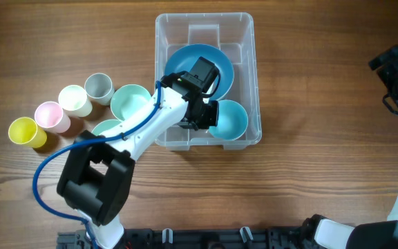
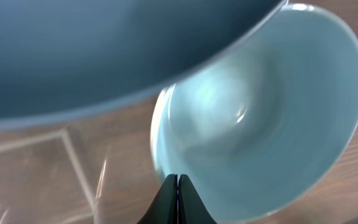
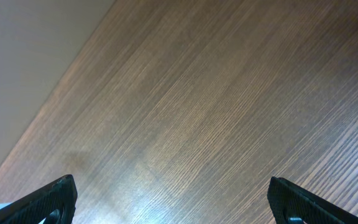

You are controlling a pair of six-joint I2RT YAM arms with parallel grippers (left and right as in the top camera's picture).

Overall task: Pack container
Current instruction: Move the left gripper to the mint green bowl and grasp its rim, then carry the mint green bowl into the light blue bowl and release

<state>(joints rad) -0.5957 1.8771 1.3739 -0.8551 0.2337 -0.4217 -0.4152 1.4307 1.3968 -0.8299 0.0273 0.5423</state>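
The clear container [image 1: 204, 16] stands at the table's middle. Inside it lie a large blue bowl [image 1: 185, 59] and a smaller light-blue bowl [image 1: 232, 119] at the near right corner. My left gripper [image 1: 206, 116] reaches into the tub between the two. In the left wrist view its gripper [image 2: 177, 179] is shut, tips right at the light-blue bowl's [image 2: 260, 112] rim, and I see nothing between the fingers. The big bowl [image 2: 104, 50] fills the top of that view. My right gripper [image 3: 173, 186] hangs open over bare wood, far right [image 1: 396, 69].
Left of the tub stand two mint bowls [image 1: 130, 100] [image 1: 104, 127] and a row of cups: grey [image 1: 98, 87], cream [image 1: 74, 99], pink [image 1: 52, 115], yellow [image 1: 26, 131]. The left arm's base [image 1: 138, 238] sits near the front edge.
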